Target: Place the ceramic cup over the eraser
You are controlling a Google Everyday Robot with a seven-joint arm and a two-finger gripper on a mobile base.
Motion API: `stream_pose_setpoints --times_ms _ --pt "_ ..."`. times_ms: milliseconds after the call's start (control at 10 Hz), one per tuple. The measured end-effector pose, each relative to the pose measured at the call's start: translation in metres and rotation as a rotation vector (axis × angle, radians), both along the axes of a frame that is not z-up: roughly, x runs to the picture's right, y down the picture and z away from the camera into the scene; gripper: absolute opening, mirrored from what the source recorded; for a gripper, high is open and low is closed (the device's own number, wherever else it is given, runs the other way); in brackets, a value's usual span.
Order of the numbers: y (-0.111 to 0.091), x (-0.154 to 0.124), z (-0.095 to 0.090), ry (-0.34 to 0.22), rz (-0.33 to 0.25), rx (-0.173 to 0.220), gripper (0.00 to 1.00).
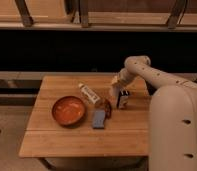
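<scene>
So, the wooden desk [82,142] has a handful of stuff on it. The white arm [157,77] comes in from the right, bends at the back edge and drops down to the gripper [115,86], which is over the right-back part of the desk. The cup [113,91] is right at the tip of the gripper, small and cream, pretty much merged with it from this angle. Honestly I can't tell if the jaws are spread or pinching it, or if the cup is on the wood or just off it. The eraser [123,99] stands upright just beside the cup, to its right and a bit nearer the camera, uncovered. Left of the middle there's an orange bowl [68,110]. A blue-grey pad [98,119] lies flat near the bowl's right side. Behind the pad a pale tube [89,93] lies at a slant, and a small brown thing [108,107] that I can't make out sits between the pad and the eraser. The robot's big white body [177,130] fills the right side.
</scene>
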State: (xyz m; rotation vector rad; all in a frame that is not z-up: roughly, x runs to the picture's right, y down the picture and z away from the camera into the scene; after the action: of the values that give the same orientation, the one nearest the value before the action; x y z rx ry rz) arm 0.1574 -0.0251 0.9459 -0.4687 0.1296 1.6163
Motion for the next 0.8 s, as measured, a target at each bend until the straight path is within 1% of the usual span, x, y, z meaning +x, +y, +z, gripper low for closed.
stream_pose_setpoints --times_ms 100,300,400,600,800 --pt "0.001 0.003 -0.001 0.008 0.015 -0.002 0.17" --pt "0.002 0.01 -0.004 0.025 0.029 -0.006 0.01" --pt "0.0 0.013 -0.006 0.035 0.029 0.0 0.0" --pt "-0.027 0.019 -0.024 0.059 0.021 0.05 0.0" --pt "-0.064 0.02 -0.054 0.089 -0.006 0.111 0.0"
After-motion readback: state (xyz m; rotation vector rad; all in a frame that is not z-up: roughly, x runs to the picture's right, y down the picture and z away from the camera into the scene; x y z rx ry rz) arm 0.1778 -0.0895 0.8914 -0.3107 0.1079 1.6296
